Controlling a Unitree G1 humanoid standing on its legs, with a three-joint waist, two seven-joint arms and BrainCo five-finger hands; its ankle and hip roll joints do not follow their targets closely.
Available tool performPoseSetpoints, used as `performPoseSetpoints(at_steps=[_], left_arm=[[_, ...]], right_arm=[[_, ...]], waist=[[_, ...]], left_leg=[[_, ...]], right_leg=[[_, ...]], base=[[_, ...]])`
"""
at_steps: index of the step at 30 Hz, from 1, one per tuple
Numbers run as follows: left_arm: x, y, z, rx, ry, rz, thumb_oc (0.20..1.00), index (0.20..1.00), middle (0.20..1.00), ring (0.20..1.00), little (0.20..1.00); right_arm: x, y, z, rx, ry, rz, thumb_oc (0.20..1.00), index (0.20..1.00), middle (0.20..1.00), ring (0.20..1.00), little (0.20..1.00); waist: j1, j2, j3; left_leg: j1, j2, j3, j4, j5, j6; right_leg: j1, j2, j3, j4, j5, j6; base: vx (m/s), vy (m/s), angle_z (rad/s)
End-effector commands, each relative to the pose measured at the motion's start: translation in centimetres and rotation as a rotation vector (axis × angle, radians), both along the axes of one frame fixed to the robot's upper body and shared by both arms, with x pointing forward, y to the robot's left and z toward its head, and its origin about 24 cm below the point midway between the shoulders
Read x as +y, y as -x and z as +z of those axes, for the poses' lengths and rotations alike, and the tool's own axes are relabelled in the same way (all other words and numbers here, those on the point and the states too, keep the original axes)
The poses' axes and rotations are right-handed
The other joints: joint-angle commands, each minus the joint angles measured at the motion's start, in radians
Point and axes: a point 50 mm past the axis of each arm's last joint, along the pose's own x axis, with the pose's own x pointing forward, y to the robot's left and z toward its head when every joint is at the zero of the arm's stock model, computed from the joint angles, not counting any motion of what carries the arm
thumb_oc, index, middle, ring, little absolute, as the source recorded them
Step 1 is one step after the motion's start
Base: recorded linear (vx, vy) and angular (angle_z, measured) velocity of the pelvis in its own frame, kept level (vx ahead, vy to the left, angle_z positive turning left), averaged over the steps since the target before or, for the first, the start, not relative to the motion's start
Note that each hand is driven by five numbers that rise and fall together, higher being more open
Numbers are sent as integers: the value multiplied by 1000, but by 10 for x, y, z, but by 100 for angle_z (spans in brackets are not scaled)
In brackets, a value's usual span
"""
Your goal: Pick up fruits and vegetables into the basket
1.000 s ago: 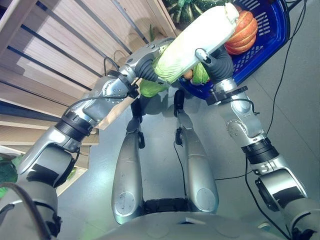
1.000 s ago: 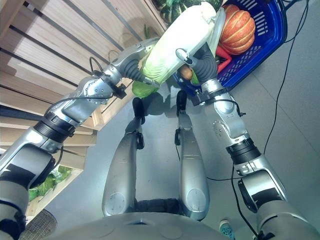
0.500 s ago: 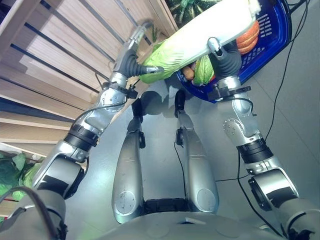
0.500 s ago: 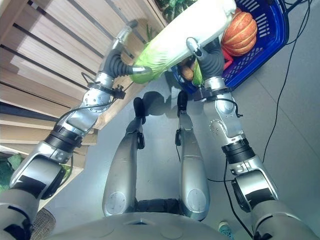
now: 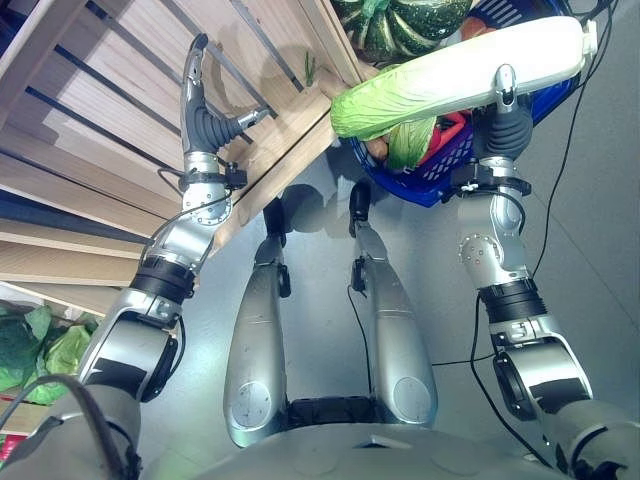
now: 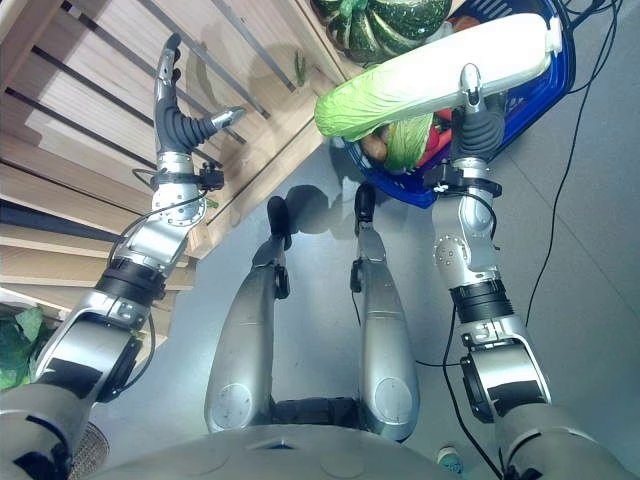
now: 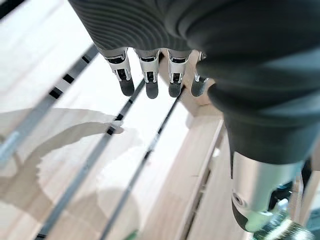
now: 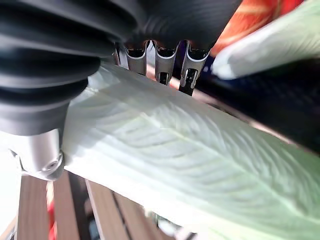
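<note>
Currently: right hand clasps cabbage, long axis lying crosswise above blue basket, leafy end past near rim. Left hand released, fingers straight, near wooden shelf.

Long pale-green napa cabbage lies near-horizontal at upper right, above the blue basket holding a pumpkin and other produce.

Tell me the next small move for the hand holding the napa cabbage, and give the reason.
Probably lower the right hand and release. It alone grips the napa cabbage, which lies crosswise above the blue basket, its leafy end overhanging the near rim. The left hand is open, away by the wooden slats. Shifting the cabbage farther over the basket first seems safer.
</note>
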Motion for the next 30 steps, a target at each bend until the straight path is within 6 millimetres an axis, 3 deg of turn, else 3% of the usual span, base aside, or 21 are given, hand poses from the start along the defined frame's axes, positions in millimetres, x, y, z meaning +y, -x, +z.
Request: performPoseSetpoints(at_steps=[1,8,12,13,21,30], left_arm=[[11,-1,13,-76,81,32,1000,1000,1000,1000,1000],[19,-11,14,-36,66,62,1000,1000,1000,1000,1000],[22,-17,15,-2,45,76,1000,1000,1000,1000,1000],[25,-21,13,28,32,90,1000,1000,1000,1000,1000],[34,-27,10,90,0,105,1000,1000,1000,1000,1000],[29,-26,9,81,-15,86,1000,1000,1000,1000,1000]], right_arm=[[-42,7,9,-38,-58,-156,200,200,200,200,200],[-86,-9,-11,124,-130,-270,200,200,200,200,200],[-108,-12,-12,170,-160,-305,200,200,200,200,200],[-122,-13,-15,216,-168,-334,200,200,200,200,200],[-147,-17,-16,406,-110,-368,200,200,200,200,200],[-150,-22,-2,491,-14,-394,200,200,200,200,200]], waist=[[12,4,-44],[26,14,-44],[34,24,-44],[38,30,-44],[52,55,-44],[64,79,-44]], left_leg=[[-17,-24,-33,-70,-1,-7],[-38,-26,-39,-52,-1,-11],[-55,-29,-44,-43,-1,-12],[-61,-29,-46,-35,-5,-11],[-90,-30,-50,-6,-15,-9],[-129,-30,-58,14,-16,-13]], right_leg=[[-1,31,-81,106,-114,50],[-19,23,-94,117,-108,50],[-38,21,-100,131,-109,51],[-47,19,-102,141,-112,51],[-83,17,-104,173,-127,45],[-128,16,-103,208,-143,40]], base=[[0,0,0],[4,-31,1],[10,-55,4],[16,-44,5],[20,-34,0],[10,-10,-1]])
